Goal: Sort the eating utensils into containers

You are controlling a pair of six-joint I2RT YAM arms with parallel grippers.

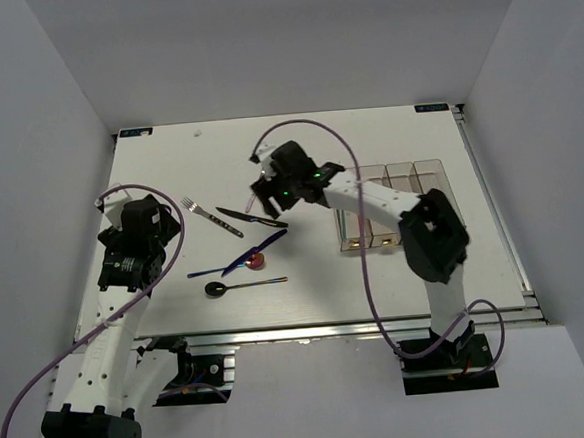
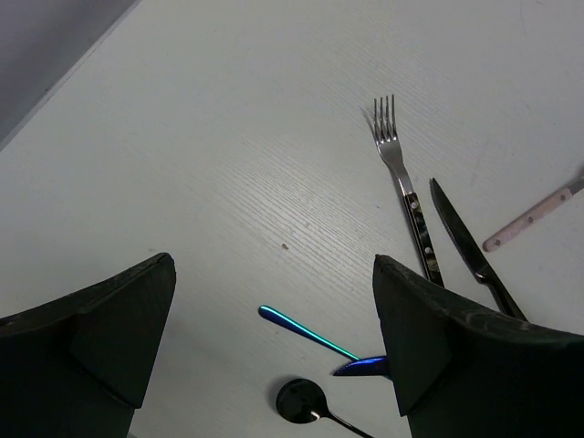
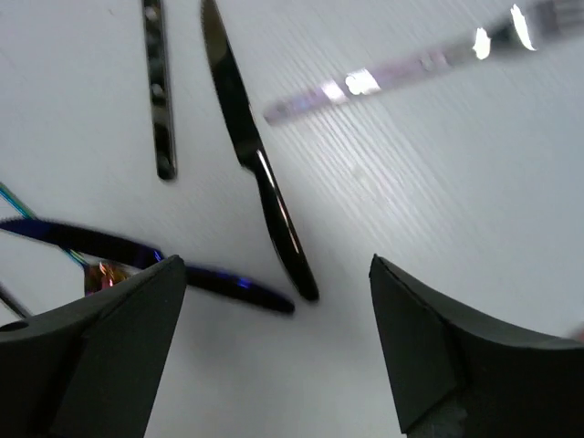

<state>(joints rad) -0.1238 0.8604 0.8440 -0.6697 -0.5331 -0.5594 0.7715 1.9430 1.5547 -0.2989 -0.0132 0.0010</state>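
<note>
nearest the arm bases: black-bowled spoon (image 1: 216, 288) lies flat on the white table (image 1: 377, 283), handle pointing right. just beyond it a blue-purple knife (image 1: 257, 250) lies on a slant. a red-bowled spoon (image 1: 256, 262) is touching it or just beside it; cannot tell which.

left gripper (image 2: 274, 274) hangs over bare table at the left side, fingers spread wide, nothing between them.

further back: dark knife (image 3: 260, 182) and silver fork (image 2: 399, 164), near each other but apart. right gripper (image 3: 276, 269) hovers above the dark knife's handle end, jaws wide apart, holding nothing. a pale pink handle (image 2: 534, 217) lies past the knife; its head end is too blurred to read.

containers (image 1: 420, 180): clear bins in a row at the right of the table, well apart from the loose cutlery, with the right arm crossing above them.
</note>
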